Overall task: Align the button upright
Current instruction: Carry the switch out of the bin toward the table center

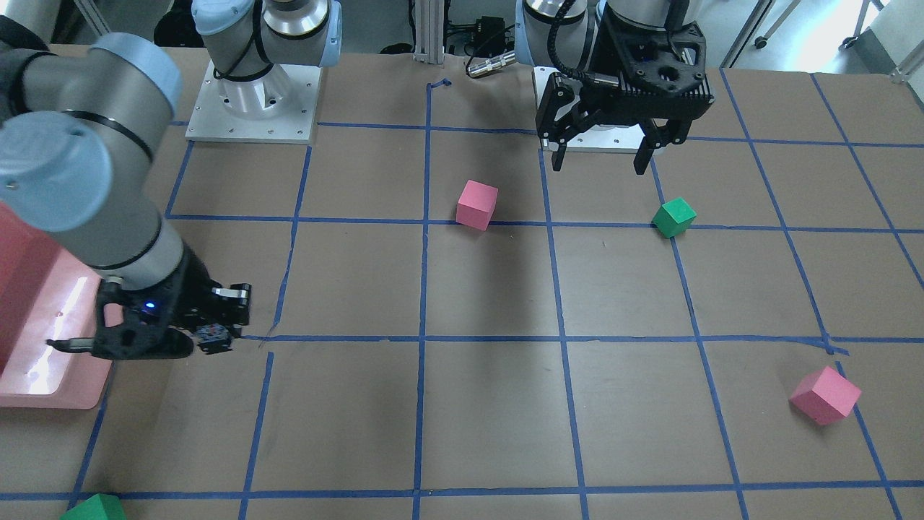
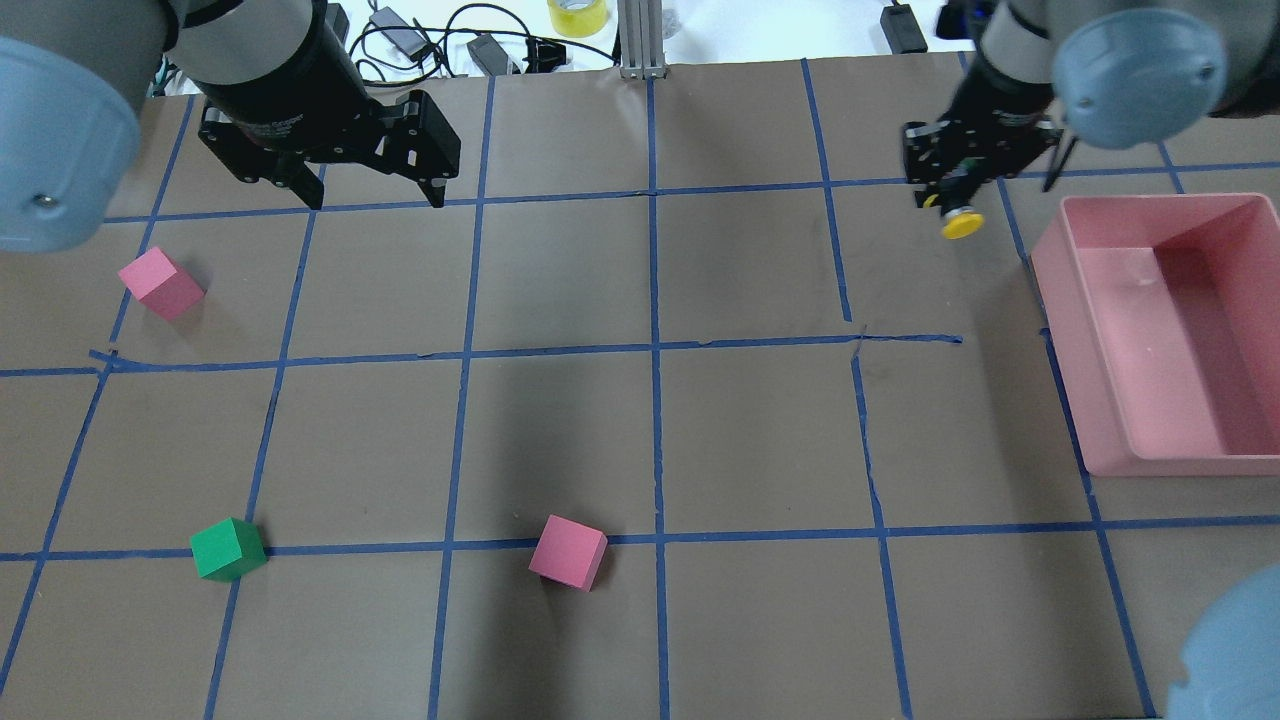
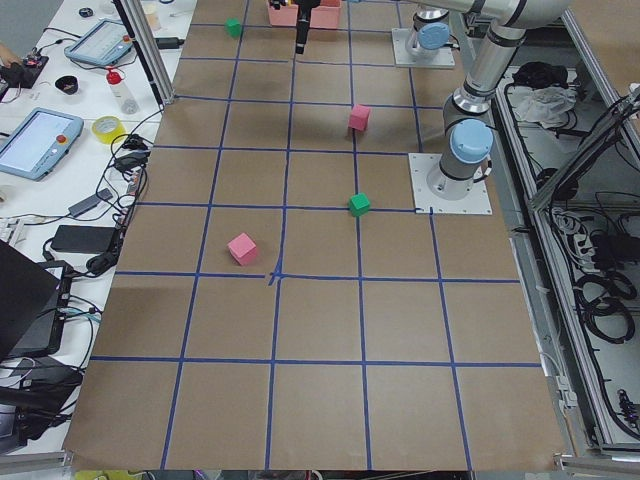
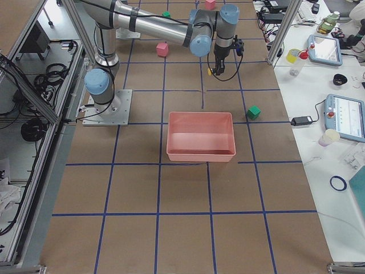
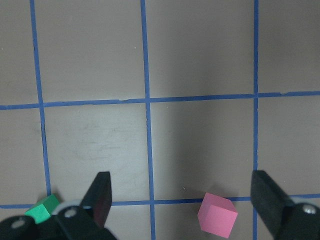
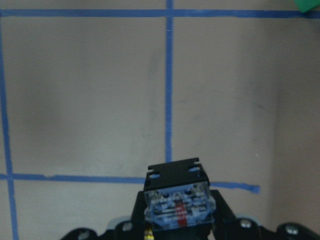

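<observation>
The button is in my right gripper (image 2: 948, 195). Its yellow cap (image 2: 962, 224) sticks out below the fingers in the overhead view. Its whitish contact block (image 6: 178, 209) shows between the fingers in the right wrist view, and also in the front view (image 1: 214, 334). The right gripper (image 1: 216, 334) is shut on the button and hangs well over the brown table beside the pink bin (image 2: 1105, 400). The button does not touch the table. My left gripper (image 2: 375, 198) is open and empty above the table, also seen in the front view (image 1: 599, 167) and the left wrist view (image 5: 182, 200).
A pink cube (image 2: 161, 283) and a green cube (image 2: 227, 549) lie on the robot's left side. Another pink cube (image 2: 568, 552) lies near the middle. A second green cube (image 1: 94, 508) lies at the far edge beyond the bin. Blue tape lines grid the table.
</observation>
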Available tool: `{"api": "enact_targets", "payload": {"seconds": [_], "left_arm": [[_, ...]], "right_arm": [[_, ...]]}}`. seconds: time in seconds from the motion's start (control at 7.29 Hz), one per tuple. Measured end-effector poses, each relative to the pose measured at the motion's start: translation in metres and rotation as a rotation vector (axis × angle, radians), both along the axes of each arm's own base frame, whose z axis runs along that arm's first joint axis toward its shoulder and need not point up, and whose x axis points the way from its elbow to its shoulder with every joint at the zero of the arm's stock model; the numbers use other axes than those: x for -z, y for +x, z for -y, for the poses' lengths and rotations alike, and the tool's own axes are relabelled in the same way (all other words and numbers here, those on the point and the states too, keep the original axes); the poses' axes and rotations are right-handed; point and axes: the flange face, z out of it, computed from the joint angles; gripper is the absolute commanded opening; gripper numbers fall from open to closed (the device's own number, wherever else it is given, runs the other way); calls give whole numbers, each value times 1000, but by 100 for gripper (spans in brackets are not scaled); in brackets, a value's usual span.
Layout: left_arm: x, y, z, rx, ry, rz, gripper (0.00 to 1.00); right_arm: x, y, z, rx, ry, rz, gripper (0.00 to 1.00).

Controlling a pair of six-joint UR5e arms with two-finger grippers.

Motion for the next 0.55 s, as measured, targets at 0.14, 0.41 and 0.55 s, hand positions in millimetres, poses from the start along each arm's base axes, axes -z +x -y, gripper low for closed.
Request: {"api": "enact_targets", "payload": {"seconds": [0.14, 0.41, 0.55], "left_arm": [[0, 0, 0, 0, 0, 0, 100], [-1, 0, 0, 0, -2, 1, 100], [-1, 1, 0, -1, -2, 1, 100]], "right_arm": [[21, 49, 11, -5, -12, 8, 0], [66, 123, 25, 9, -28, 19, 0], [83, 146, 27, 28, -31, 24, 0]]}}
